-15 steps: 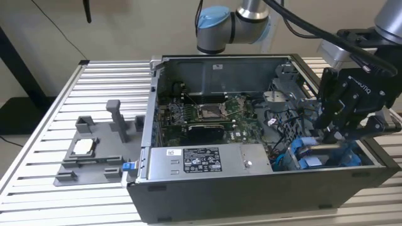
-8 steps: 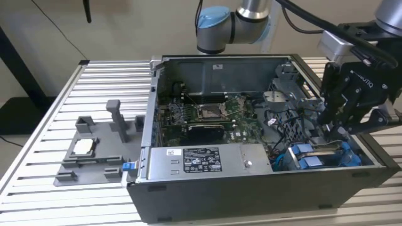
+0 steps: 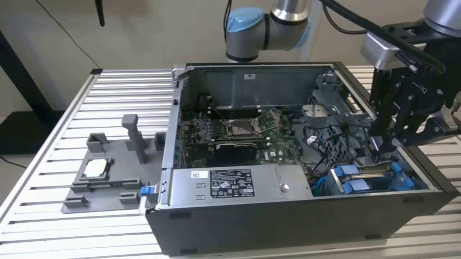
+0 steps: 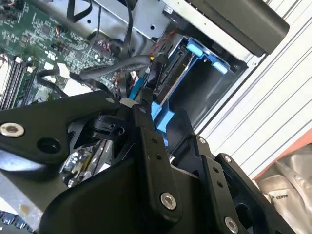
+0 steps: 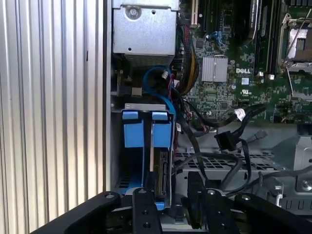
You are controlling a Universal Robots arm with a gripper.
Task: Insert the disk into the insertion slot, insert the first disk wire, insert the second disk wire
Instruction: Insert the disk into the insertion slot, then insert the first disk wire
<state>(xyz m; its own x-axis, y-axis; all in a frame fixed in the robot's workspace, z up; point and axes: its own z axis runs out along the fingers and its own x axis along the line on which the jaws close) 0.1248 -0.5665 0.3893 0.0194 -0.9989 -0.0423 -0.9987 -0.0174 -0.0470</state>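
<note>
Looks like your disk (image 5: 162, 171) is seated in the insertion slot (image 5: 132, 134), connector edge bare. The gripper (image 5: 170, 190) sits right over the slot, jaws spread, gripping nothing. A loose black plug (image 5: 226, 141) hangs beside the slot, so you likely have both wires left.

Robotics lab or test bench, not a home or office. An industrial robot arm (image 3: 268, 27) with grey-and-blue joints rises behind a slatted aluminium table (image 3: 47, 181). A desktop computer case (image 3: 303, 221) sits open on the table with its side panel off. Inside, the motherboard (image 3: 238, 129) and loose black cables (image 5: 248, 111) are exposed, and the blue-railed insertion slot (image 3: 371, 177) sits at one corner. Grey fixture plate (image 3: 108, 181) with upright holders beside the case. Bare beige wall (image 3: 144, 32) behind.
</note>
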